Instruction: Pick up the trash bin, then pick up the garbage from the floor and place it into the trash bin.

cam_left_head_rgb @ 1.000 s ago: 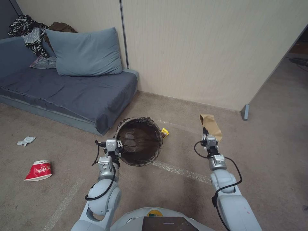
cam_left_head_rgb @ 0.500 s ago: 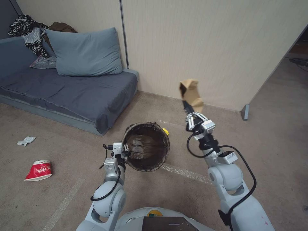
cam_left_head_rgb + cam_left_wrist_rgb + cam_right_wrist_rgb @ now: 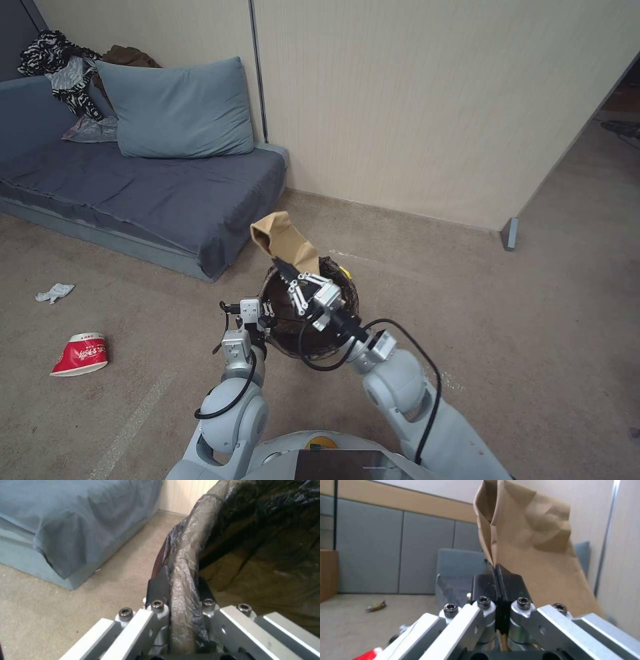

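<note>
Head view: my left tool [image 3: 265,311] is clamping the trash bin [image 3: 309,307] rim, holding it off the floor [image 3: 533,320]; my right tool [image 3: 285,271] is pinching the paper bag [image 3: 283,239] above the bin's opening. Released here, the bag should drop inside the bin.

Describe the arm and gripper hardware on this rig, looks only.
Both arms are glossy pale grey-white, with rounded bulbous joint housings tapering to silver cylindrical wrist modules. A black cable loops loosely outside each forearm up to the wrist. The left gripper and right gripper are bare silver metal linkage bars fastened with dark hex-socket bolts, ending in black jaws. Small reddish specks mark the right arm's lower shell.
</note>
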